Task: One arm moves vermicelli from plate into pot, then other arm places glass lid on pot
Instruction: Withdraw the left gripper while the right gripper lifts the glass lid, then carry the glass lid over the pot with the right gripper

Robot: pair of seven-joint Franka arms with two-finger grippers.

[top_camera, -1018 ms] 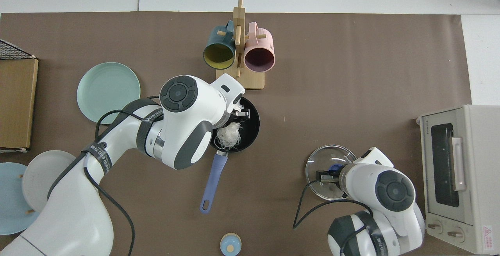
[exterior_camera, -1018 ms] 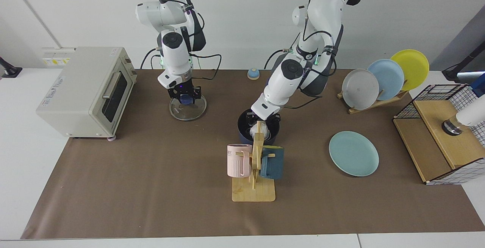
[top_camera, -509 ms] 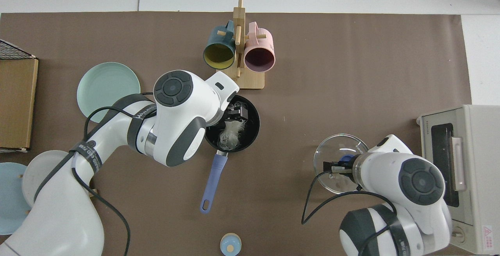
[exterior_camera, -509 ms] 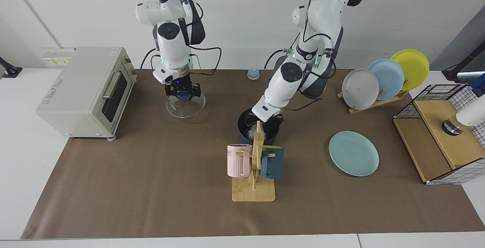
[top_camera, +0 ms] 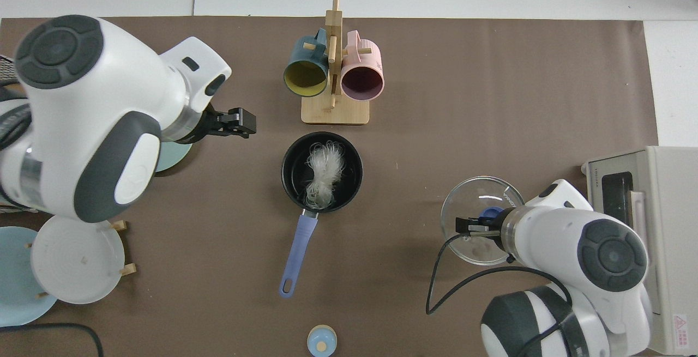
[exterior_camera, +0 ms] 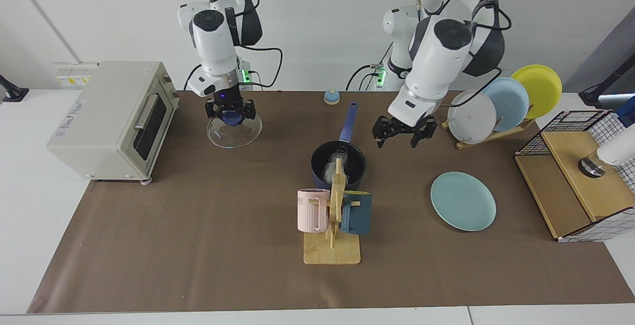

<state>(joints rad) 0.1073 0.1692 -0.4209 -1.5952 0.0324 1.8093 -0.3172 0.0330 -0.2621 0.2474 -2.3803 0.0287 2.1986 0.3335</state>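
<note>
Right claw (exterior_camera: 231, 115) was clamped on the dark blue knob of the glass lid (exterior_camera: 234, 132), the lid hanging below it, clear of the worktop (exterior_camera: 198, 245) and slightly tilted in the facing view. In the top view the same claw (top_camera: 473, 227) sat over the lid (top_camera: 474, 221), beside the toaster oven (top_camera: 627, 237).

Left claw (exterior_camera: 404, 135) hung empty with its fingers apart, raised above the worktop between the pot (exterior_camera: 338, 167) and the racked plates (exterior_camera: 501, 104). In the top view it (top_camera: 240, 122) lay off to one side of the pot (top_camera: 322, 171), over the edge of the teal plate (top_camera: 173, 159). The plate (exterior_camera: 463, 201) lay bare in the facing view.

Vermicelli (top_camera: 323, 174) lay inside the pot, a loose white bundle on the black interior; also seen in the facing view (exterior_camera: 333, 166), partly behind the mug stand (exterior_camera: 333, 216).

Key relation: the pot stood well apart from the lid, sideways across the worktop toward the middle. The pot's long blue handle (top_camera: 297, 250) pointed toward the robots' side, its axis roughly crosswise to the lid's path. Judgement: transfer step done; the lid-carrying right arm is the one to act, and the left claw stands clear of the pot mouth. The lid needs levelling and centring over the rim.
</note>
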